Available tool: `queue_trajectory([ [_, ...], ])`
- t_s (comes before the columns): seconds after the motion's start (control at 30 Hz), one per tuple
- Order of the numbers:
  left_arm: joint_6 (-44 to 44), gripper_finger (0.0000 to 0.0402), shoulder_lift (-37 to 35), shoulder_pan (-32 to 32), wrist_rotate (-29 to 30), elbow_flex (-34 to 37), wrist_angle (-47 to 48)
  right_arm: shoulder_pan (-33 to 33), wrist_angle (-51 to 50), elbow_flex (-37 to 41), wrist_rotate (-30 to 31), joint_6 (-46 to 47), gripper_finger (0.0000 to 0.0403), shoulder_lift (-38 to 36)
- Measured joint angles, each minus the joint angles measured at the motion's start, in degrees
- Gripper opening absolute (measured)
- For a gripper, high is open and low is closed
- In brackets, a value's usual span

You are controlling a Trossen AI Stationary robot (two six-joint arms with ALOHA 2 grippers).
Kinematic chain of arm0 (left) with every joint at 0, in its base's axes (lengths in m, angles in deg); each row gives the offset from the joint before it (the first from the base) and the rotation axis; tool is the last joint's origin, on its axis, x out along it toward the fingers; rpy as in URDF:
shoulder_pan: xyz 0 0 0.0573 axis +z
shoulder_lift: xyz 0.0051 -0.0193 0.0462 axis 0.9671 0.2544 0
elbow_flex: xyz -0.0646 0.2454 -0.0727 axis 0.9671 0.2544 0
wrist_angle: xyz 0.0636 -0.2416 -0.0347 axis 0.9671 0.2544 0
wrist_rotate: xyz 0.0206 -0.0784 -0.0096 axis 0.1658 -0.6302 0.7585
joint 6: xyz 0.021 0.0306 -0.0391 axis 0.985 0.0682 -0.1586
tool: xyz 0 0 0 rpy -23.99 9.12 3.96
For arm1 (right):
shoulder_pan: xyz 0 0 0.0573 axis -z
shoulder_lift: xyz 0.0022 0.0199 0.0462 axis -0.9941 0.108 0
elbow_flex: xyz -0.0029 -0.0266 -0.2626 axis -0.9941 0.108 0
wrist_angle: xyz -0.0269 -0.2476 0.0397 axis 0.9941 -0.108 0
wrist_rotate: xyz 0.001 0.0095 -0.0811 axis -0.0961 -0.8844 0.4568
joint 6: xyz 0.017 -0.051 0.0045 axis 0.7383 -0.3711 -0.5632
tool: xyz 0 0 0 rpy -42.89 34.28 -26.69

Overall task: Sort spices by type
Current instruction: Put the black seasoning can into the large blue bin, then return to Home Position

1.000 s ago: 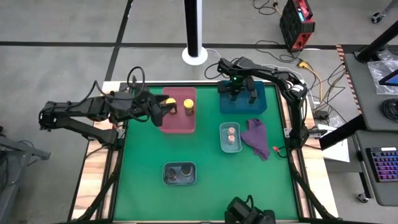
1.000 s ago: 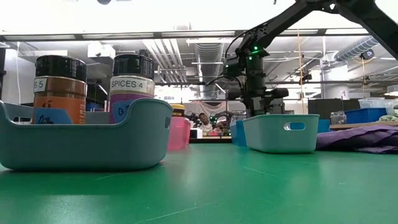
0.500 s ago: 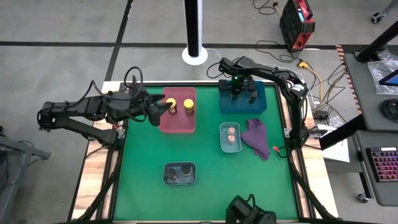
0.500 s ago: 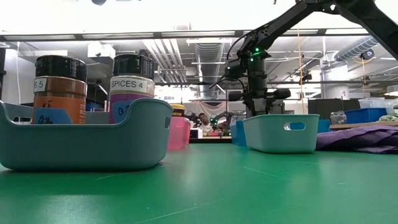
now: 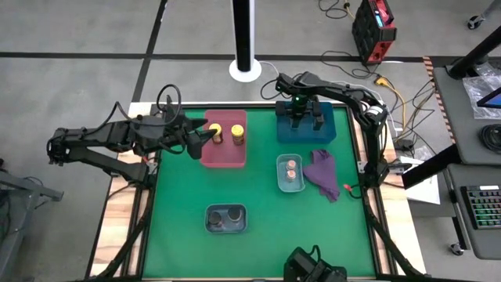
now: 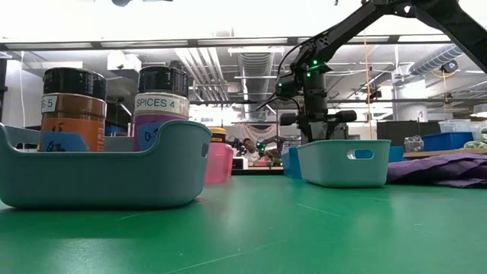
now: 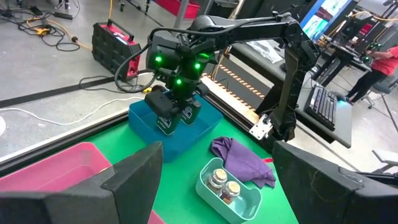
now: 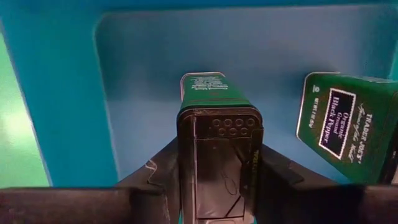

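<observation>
Right now the right end effector (image 5: 297, 119) is down inside the blue tray (image 5: 329, 129) at the far right of the bench (image 5: 258, 196), its fingers (image 8: 283, 171) set either side of a slim dark tin (image 8: 217, 140) that stands upright between them. Whether they actually press on it I cannot tell. A second green-labelled tin (image 8: 341, 127) stands just beside it in the same tray, tilted in the wrist view.

Over on the left, the left end effector (image 5: 196, 139) hangs high above the left edge of the pink tray (image 5: 225, 153), fingers spread wide with nothing between them. Two yellow-lidded jars (image 5: 226, 133) stand side by side in that tray, just ahead of it.

Near the middle right, a small pale tray (image 5: 280, 174) holds the two tiny pinkish jars (image 5: 291, 170), one behind the other, with a purple cloth (image 5: 322, 172) lying against its right side.

Closer to the front of the bench, the grey tray (image 5: 226, 219) carries the two round dark-lidded jars (image 6: 118, 106), standing upright next to each other; one label reads "SPICES 4".
</observation>
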Motion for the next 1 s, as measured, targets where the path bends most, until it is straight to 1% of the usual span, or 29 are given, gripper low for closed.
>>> queue_trajectory([
  [0.13,0.00,0.0286,0.02,0.00,0.00,-0.01,0.02,-0.15,1.35,0.06,-0.04,0.00,0.0132,0.00],
  [0.2,0.00,0.0286,0.02,0.00,0.02,-0.02,0.02,-0.26,1.54,0.06,-0.01,0.01,0.0139,0.00],
  [0.27,-0.06,0.0286,0.02,0.00,0.13,-0.01,0.02,-0.27,1.80,0.07,-0.01,-0.04,0.0154,0.00],
  [0.43,-0.59,0.0286,0.02,0.00,2.56,0.00,0.04,-0.28,2.25,0.08,-0.02,-0.78,0.0201,0.00],
  [0.67,-0.62,0.0286,0.02,0.00,2.54,-0.02,0.04,-0.24,2.01,0.10,0.48,-2.93,0.0259,-0.46],
  [0.83,-0.63,0.0286,0.04,0.00,2.51,-0.01,0.04,0.02,1.84,0.10,2.08,-4.99,0.0293,-2.48],
  [1.0,-0.37,0.0286,0.04,0.00,2.49,-0.02,0.07,-0.27,2.32,0.13,4.38,-8.77,0.0318,-7.50],
])
